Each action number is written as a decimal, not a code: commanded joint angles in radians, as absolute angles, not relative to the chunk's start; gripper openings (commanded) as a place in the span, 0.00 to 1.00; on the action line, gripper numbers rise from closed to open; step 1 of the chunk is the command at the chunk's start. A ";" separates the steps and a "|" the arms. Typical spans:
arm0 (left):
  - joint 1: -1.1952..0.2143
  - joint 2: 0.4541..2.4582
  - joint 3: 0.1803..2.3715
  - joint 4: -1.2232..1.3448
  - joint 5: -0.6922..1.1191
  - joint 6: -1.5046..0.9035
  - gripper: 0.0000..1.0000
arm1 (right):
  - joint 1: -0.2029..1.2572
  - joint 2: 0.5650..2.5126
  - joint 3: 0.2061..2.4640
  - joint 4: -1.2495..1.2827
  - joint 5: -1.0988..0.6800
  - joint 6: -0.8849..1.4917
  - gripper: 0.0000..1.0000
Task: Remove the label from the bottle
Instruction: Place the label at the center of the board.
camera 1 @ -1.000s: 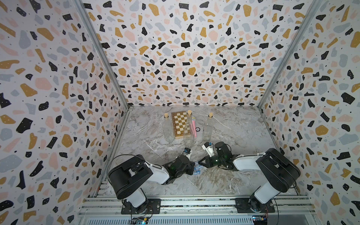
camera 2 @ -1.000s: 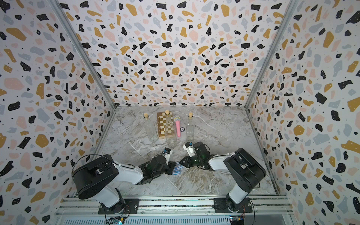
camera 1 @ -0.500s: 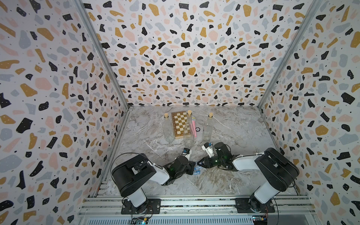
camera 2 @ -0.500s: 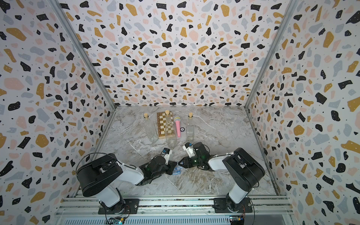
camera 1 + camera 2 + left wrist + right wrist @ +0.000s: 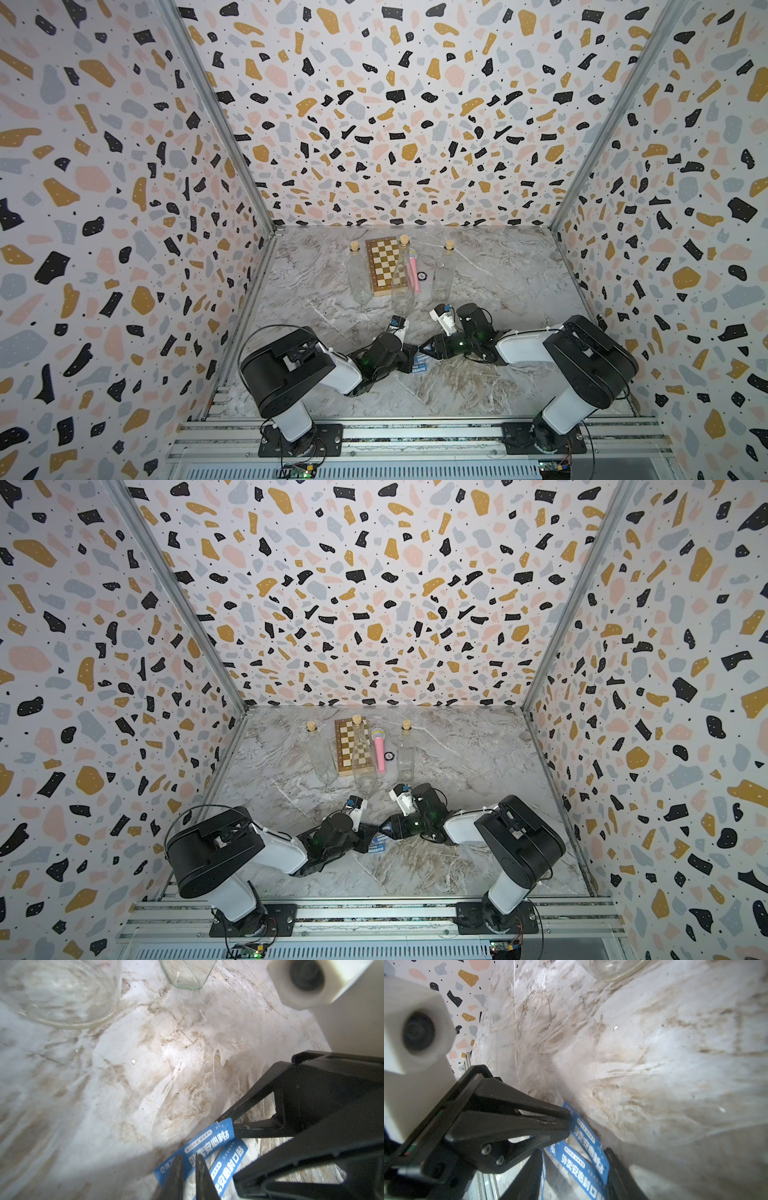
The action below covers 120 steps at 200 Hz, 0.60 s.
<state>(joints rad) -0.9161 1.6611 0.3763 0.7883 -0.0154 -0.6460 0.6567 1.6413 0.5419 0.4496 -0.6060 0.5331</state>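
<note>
Label [image 5: 209, 1144] blue, white print, seemingly creased; left pincer [image 5: 188, 1157] pinching it, right pincer [image 5: 573, 1150] parted.

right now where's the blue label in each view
a top view: blue label, a small patch low in the centre
a top view: label, same spot
left wrist: label lower middle, cut by the bottom edge
right wrist: label lower middle, reaching the bottom edge
shared landmark: the left gripper shut on the label

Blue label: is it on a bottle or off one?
Off. The blue label is pinched in the left claw, apart from the bottles standing behind.
</note>
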 commanded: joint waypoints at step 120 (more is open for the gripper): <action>-0.907 1.690 0.325 0.796 -0.005 -0.656 0.15 | 0.655 1.606 0.579 0.331 -0.522 0.505 0.71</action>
<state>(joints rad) -0.9123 1.6688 0.3531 0.8379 -0.0147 -0.6491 0.6567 1.6337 0.5652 0.4324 -0.5751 0.5171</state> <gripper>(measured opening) 0.146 0.708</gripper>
